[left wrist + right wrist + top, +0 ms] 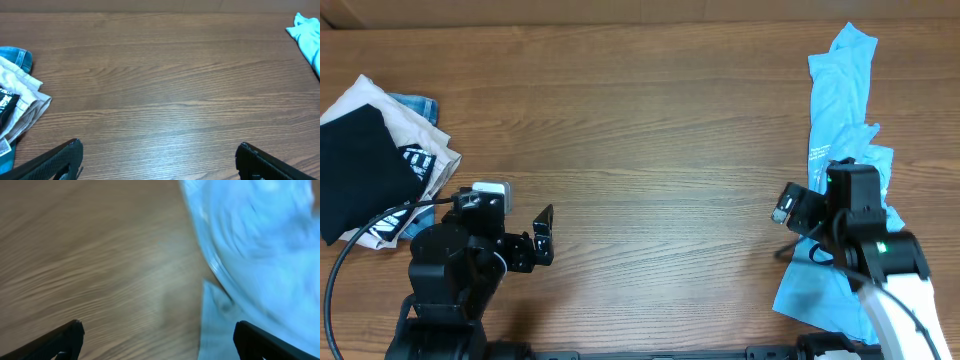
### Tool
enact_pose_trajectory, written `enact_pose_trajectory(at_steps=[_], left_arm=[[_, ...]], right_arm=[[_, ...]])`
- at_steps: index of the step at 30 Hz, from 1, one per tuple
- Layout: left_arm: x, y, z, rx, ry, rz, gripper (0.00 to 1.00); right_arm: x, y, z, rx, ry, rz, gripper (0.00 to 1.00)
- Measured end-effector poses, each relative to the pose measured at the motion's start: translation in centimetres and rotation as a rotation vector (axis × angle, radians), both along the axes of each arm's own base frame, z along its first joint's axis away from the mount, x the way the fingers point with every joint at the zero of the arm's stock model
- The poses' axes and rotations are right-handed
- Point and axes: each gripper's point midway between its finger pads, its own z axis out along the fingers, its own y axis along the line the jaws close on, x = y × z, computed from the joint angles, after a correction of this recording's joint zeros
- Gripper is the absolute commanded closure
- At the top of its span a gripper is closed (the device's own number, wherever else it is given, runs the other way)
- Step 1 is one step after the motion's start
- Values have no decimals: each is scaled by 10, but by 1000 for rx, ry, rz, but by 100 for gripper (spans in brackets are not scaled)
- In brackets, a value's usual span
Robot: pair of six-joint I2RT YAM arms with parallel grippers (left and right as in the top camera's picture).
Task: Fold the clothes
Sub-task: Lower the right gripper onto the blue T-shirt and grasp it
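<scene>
The clothes, a light sky-blue T-shirt, lie crumpled in a long strip down the right side of the table, with small white print on it. My right gripper hovers over the shirt's left edge, low on the strip. In the right wrist view, the right gripper is open, with bare wood under one fingertip and the blue shirt under the other, blurred. My left gripper is open over bare wood at the front left, far from the shirt. Only a corner of the shirt shows in the left wrist view, above the open left gripper.
A pile of other garments lies at the left edge: a black one with white print on top of a beige one and a denim one. A black cable runs beside the left arm's base.
</scene>
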Motion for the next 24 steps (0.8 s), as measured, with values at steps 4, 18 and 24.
enact_pose_trajectory(at_steps=[4,18,24], left_arm=[[0,-1,0,-2,2,-3,0],[-1,-1,0,-2,3,-3,0],[-1,-1,0,-2,5,-4,0]], right_arm=[[-8,-20,-40,22,181,-223,0],[-36,-25,-136,35,408,-413,0],[-31,-28,-140,49,348,-452,45]])
